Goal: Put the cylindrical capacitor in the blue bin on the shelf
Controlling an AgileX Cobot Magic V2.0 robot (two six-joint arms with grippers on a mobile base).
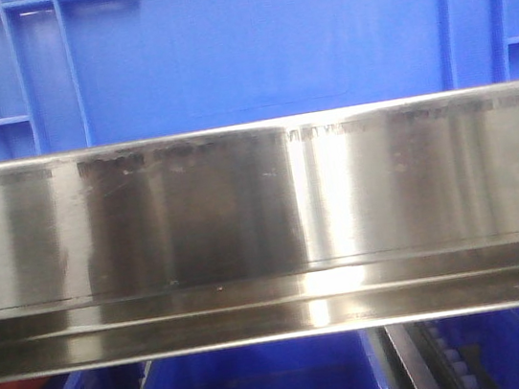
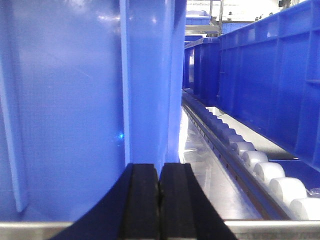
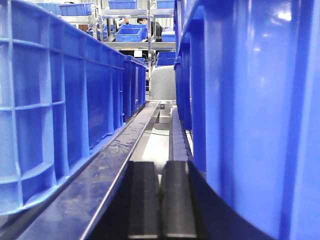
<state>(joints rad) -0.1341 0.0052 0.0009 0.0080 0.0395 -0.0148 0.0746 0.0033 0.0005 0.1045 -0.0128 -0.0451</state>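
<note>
The cylindrical capacitor is not visible in any view. Both the left gripper (image 2: 159,200) and right gripper (image 3: 160,200) have fingers pressed together, empty, beside a blue bin (image 1: 248,41) above the shelf (image 1: 262,213). It probably is rigid and smooth; grasp mid-body.

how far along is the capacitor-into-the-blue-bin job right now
Done: nothing that shows. No orange capacitor appears in any view, so whether it is already binned cannot be told.
In hand: nothing. The left gripper and right gripper are both shut with pads together, sitting at the shelf rail beside a blue bin.
Left: finding or confirming the capacitor.
</note>
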